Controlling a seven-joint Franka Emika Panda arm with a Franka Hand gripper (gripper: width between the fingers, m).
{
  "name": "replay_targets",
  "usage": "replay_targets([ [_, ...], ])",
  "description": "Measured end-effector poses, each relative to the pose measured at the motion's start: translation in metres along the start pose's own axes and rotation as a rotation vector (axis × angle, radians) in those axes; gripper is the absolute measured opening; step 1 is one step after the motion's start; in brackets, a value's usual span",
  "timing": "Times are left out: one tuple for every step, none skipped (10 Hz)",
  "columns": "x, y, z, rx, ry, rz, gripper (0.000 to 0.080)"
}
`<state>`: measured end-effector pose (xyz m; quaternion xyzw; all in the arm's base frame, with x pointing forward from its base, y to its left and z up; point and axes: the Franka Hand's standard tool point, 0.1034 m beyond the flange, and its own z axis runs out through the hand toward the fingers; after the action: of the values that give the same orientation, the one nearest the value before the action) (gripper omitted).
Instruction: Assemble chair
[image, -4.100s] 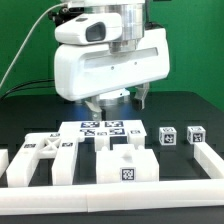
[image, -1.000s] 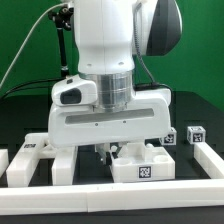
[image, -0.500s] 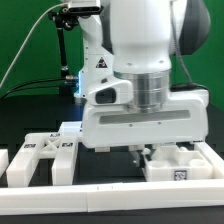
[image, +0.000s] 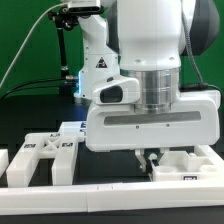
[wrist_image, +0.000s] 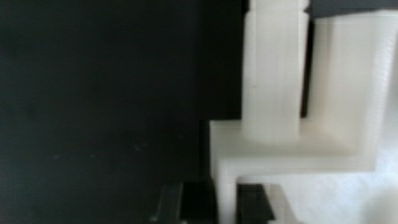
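A blocky white chair part (image: 186, 166) with a square tag on its front face sits on the black table at the exterior view's right, close to the front rail. My gripper (image: 150, 160) reaches down at that part's left end, under the broad white hand. In the wrist view the two dark fingers (wrist_image: 262, 204) straddle a thin white edge of the chair part (wrist_image: 285, 110), so my gripper (wrist_image: 221, 205) is shut on it. Slotted flat chair panels (image: 45, 155) lie at the exterior view's left.
A low white rail (image: 70, 189) runs along the table's front, with a short rail piece (image: 212, 156) at the right. The marker board (image: 68, 129) shows behind the panels. The robot's body hides the table's middle and back.
The arm has slid toward the exterior view's right, and the tagged chair part has travelled with it along the front rail. The gripper has closed.
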<state>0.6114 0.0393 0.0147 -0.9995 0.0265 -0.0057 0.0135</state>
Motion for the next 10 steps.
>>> replay_targets([
  [0.0016, 0.0, 0.0004, -0.001, -0.013, 0.012, 0.0031],
  [0.002, 0.0, 0.0008, -0.001, -0.033, 0.013, 0.0031],
  [0.002, 0.0002, 0.003, -0.002, -0.034, 0.012, 0.0031],
  [0.0018, 0.0003, 0.0029, -0.002, -0.034, 0.011, 0.0031],
  [0.0016, 0.0003, 0.0028, -0.002, -0.034, 0.01, 0.0031],
  [0.0014, 0.0003, 0.0031, -0.002, -0.034, 0.01, 0.0121],
  [0.0014, 0.0002, 0.0031, -0.002, -0.035, 0.01, 0.0121],
  [0.0014, 0.0001, 0.0032, -0.002, -0.035, 0.01, 0.0304],
  [0.0014, 0.0001, 0.0032, -0.002, -0.035, 0.01, 0.0304],
  [0.0013, 0.0, 0.0033, -0.002, -0.035, 0.01, 0.0502],
])
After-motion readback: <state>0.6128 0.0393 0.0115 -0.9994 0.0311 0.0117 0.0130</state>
